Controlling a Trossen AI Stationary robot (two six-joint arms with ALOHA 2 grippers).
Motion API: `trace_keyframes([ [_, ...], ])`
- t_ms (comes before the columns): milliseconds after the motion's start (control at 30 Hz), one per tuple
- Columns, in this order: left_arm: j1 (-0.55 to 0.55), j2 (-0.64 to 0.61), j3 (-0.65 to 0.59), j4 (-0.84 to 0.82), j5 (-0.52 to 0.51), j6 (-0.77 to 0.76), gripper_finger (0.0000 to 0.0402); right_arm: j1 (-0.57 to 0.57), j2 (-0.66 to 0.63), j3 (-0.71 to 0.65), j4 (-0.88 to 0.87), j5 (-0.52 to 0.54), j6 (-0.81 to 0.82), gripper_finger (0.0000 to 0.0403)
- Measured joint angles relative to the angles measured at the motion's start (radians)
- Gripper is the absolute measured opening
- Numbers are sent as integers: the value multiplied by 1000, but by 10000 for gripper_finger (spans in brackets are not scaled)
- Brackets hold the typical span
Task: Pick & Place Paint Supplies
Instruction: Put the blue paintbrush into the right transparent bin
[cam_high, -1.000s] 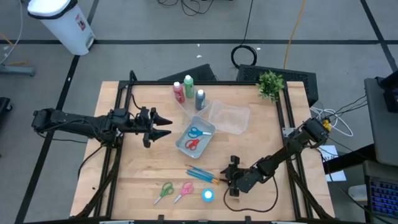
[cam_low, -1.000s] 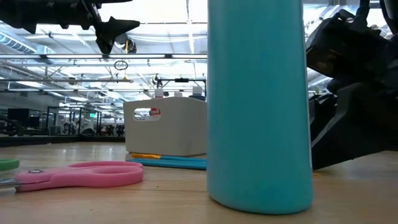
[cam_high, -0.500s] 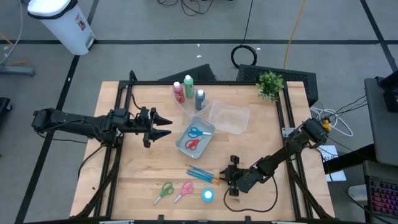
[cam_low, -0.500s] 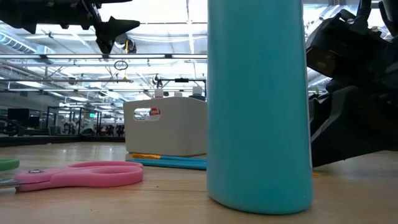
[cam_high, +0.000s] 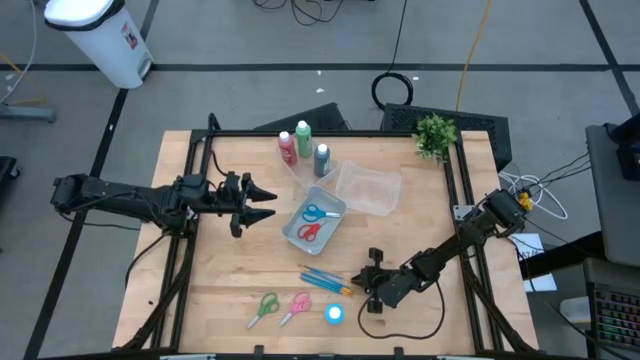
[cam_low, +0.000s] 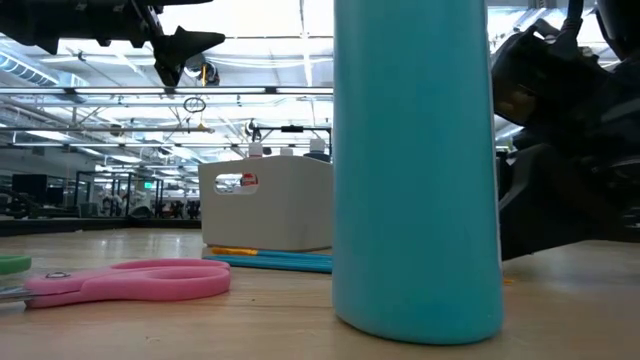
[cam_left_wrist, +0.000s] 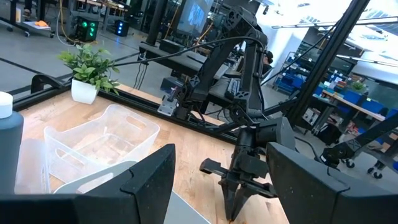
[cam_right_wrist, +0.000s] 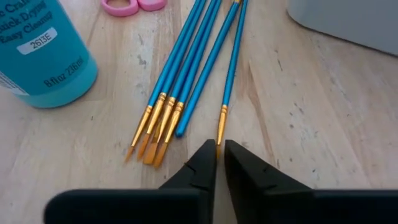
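High: I've parked the left gripper mid-surface, jaws spread, empty. Right gripper low beside thin blue orange-tipped brushes. Right wrist: jaws pinched on one stray brush's tip, singling it out.

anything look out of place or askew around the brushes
One blue brush lies apart from the bundled brushes, angled away, its orange tip between the right gripper's nearly shut jaws. Nothing is spilled or damaged.

table: wooden | on it: brushes, scissors, bottles, tubs, plant
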Motion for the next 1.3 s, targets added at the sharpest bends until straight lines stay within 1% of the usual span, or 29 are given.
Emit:
trace_keyframes([
  [100,0,0,0,0,0,0,257,0,0,0,-1,2,-8,3],
  [267,0,0,0,0,0,1,257,-1,0,0,-1,3,-8,2],
  [300,0,0,0,-1,0,21,257,-1,0,0,-1,4,-8,1],
  [467,1,0,0,-10,-10,386,257,-1,0,0,3,7,-27,1],
  [533,1,0,0,-9,-10,477,257,-1,0,0,4,15,-29,0],
  [600,1,0,0,-4,-10,525,258,0,-6,-1,5,25,-37,0],
  [667,1,0,1,-1,-10,533,257,-2,-20,-2,3,32,-49,0],
  [833,1,0,1,0,-10,497,258,0,-67,-4,21,61,-72,0],
  [1000,1,0,1,-1,-10,495,257,14,-111,-3,51,65,-112,0],
  [1300,1,0,1,0,-10,494,257,58,-244,-2,32,152,-215,0],
])
